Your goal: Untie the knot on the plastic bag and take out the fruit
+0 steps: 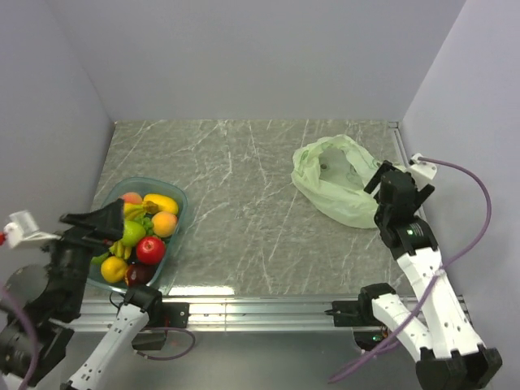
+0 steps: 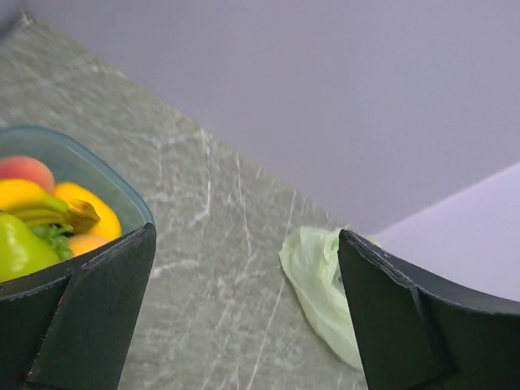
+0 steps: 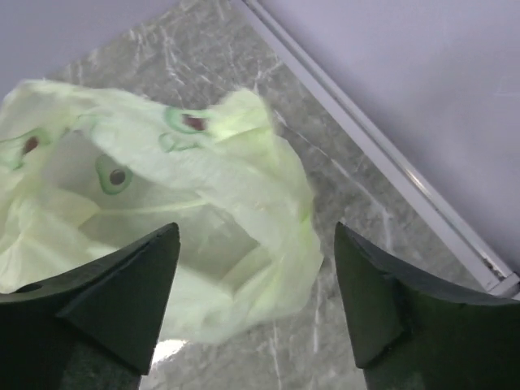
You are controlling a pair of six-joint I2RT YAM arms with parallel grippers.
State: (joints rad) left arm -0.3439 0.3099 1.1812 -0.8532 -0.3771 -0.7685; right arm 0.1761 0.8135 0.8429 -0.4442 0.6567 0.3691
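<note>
The pale green plastic bag (image 1: 335,179) lies crumpled at the right of the table, its mouth open and slack; no knot shows. It has avocado prints in the right wrist view (image 3: 162,203) and I see no fruit inside. My right gripper (image 1: 398,180) is open and empty, just right of the bag and above its near edge (image 3: 257,231). The fruit sits in the teal tray (image 1: 177,197) at left: red apple (image 1: 150,249), green pear (image 1: 132,233), bananas (image 1: 132,213). My left gripper (image 1: 106,223) is open and empty above the tray's left side (image 2: 246,236).
The tray also holds a yellow-orange mango (image 1: 161,201), a peach (image 1: 164,223) and a lemon (image 1: 114,269). Walls close in on three sides. A metal rail (image 1: 398,146) runs along the right wall, another along the front edge (image 1: 260,309).
</note>
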